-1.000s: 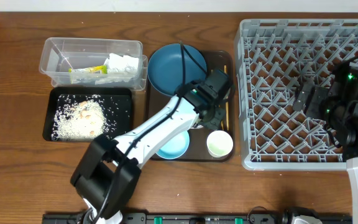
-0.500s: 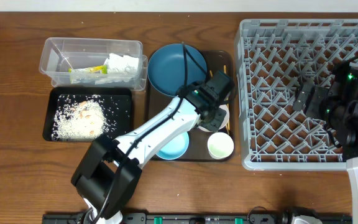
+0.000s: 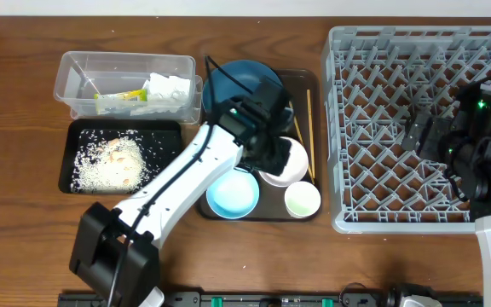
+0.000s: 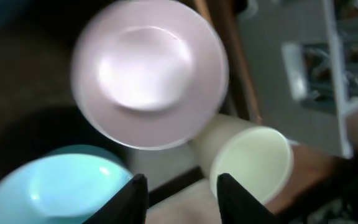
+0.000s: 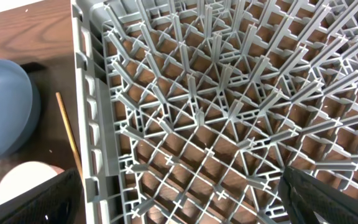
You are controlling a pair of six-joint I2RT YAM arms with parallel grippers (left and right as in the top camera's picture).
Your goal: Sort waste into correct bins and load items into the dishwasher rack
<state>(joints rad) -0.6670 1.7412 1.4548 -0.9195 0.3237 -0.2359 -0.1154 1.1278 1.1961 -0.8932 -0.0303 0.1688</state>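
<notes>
My left gripper (image 3: 271,150) hangs open and empty over the brown tray, at the left edge of the cream bowl (image 3: 288,162). In the left wrist view the open fingers (image 4: 182,199) sit below the cream bowl (image 4: 148,71), between the light-blue bowl (image 4: 55,186) and the small white cup (image 4: 253,158). The light-blue bowl (image 3: 233,194) and the cup (image 3: 302,199) stand at the tray's front. The dark-blue bowl (image 3: 233,85) is partly hidden by the arm. Chopsticks (image 3: 309,128) lie along the tray's right side. My right gripper (image 3: 420,132) is open above the grey rack (image 3: 382,51).
The clear tub (image 3: 75,72) at back left holds the yellow-green wrapper (image 3: 122,96) and white tissue (image 3: 167,88). The black tray (image 3: 169,136) in front of it holds rice (image 3: 109,162). The brown serving tray (image 3: 301,81) lies between the bins and the rack.
My left arm has risen and shifted slightly left, so more of the cream bowl and the light-blue bowl is now uncovered. The right arm has not moved.
</notes>
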